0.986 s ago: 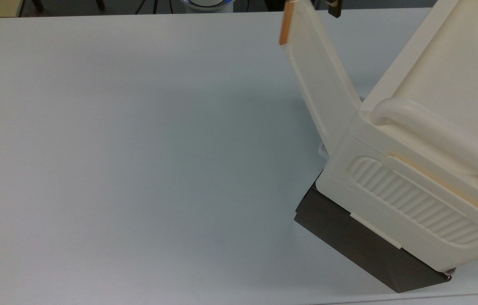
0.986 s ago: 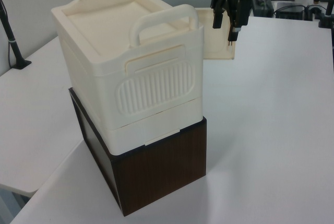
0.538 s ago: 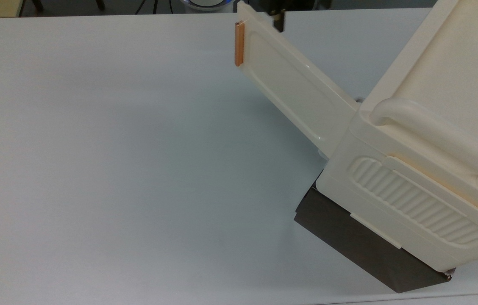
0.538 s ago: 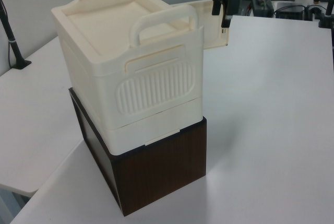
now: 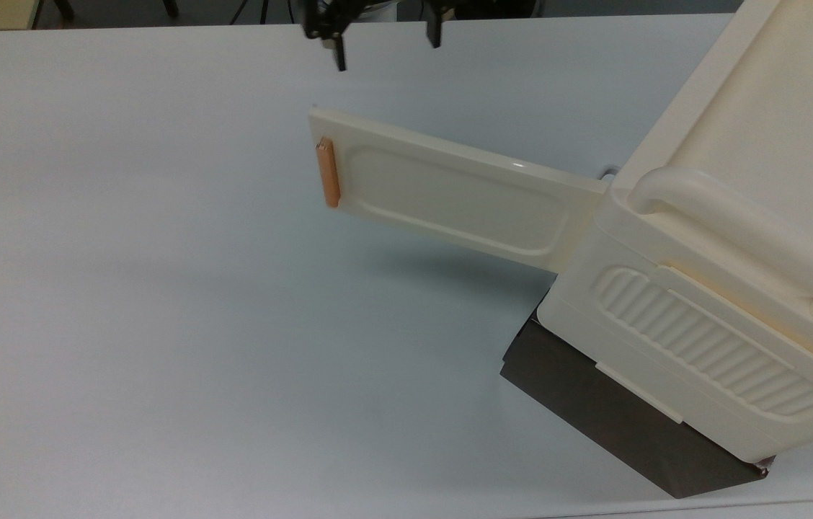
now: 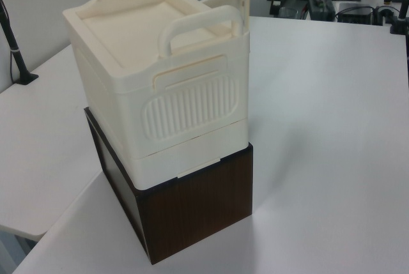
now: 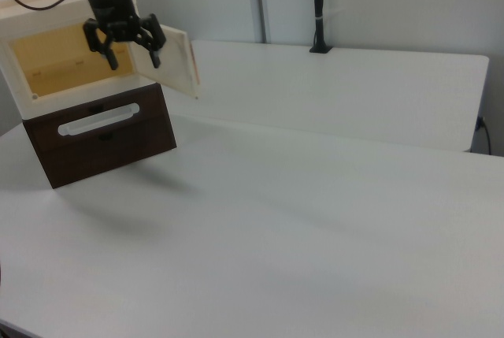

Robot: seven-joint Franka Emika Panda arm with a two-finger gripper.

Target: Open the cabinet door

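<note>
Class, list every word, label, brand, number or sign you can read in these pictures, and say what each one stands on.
None: no readable text shows in any view.
The cabinet, the cabinet door with its orange handle, and the dark brown base are all unmarked.
The table is plain too.

White tables [image 7: 331, 220] fill the room (grey partition wall [image 7: 378, 7] behind).
</note>
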